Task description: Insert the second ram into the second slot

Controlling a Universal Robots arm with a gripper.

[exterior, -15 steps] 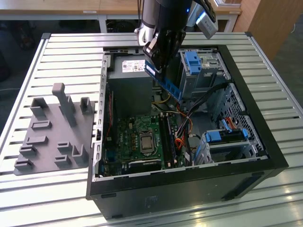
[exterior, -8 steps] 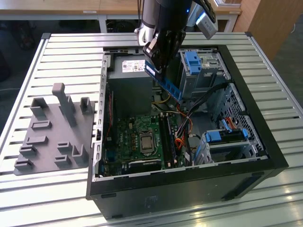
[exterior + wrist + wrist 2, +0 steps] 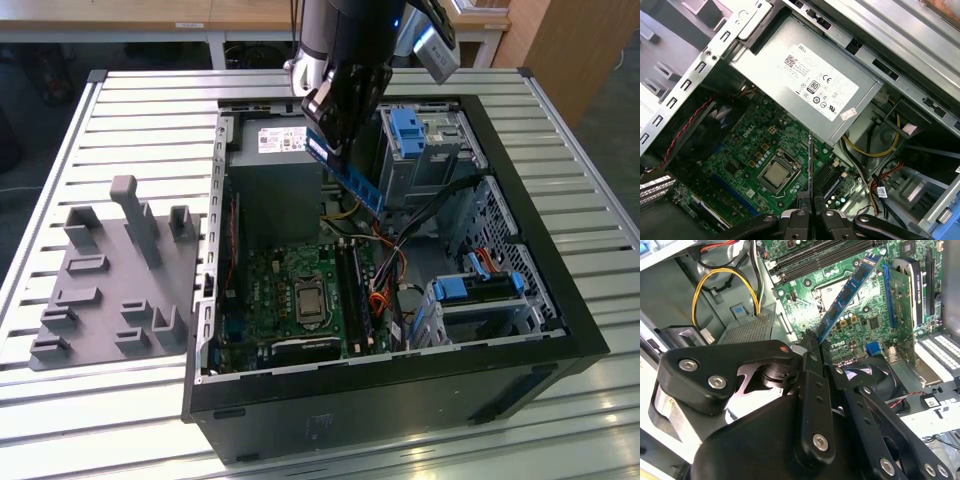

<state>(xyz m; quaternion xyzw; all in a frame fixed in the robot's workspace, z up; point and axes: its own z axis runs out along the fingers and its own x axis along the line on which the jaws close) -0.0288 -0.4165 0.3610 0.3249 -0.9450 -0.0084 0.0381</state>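
Nearest in both wrist views, the gripper [image 3: 812, 339] is clenched partway along the second ram [image 3: 847, 292]. Its black fingers [image 3: 812, 385] pinch the thin blue board so that its long axis runs out on both sides of them. In the first wrist view the second ram [image 3: 811, 160] shows edge-on, a thin dark line coming out from between the fingertips. In the exterior view it hangs in the air over the open computer case [image 3: 400, 375], slanting from eleven o'clock at its upper end down to five o'clock at its lower end, touching nothing else. Beyond that lower end and apart from it, the memory slots [image 3: 355, 290] lie on the green motherboard [image 3: 265, 290], at about six o'clock from the gripper. Their length runs nearly twelve to six, so I judge the board's axis to be a little skewed from theirs. Whether either slot is already filled I cannot tell. Just beside the slots, at nine o'clock, sits the processor socket [image 3: 305, 297]. Farther off, at eleven o'clock, is the grey power supply [image 3: 275, 175], and around the case lies the slatted surface [image 3: 150, 120].
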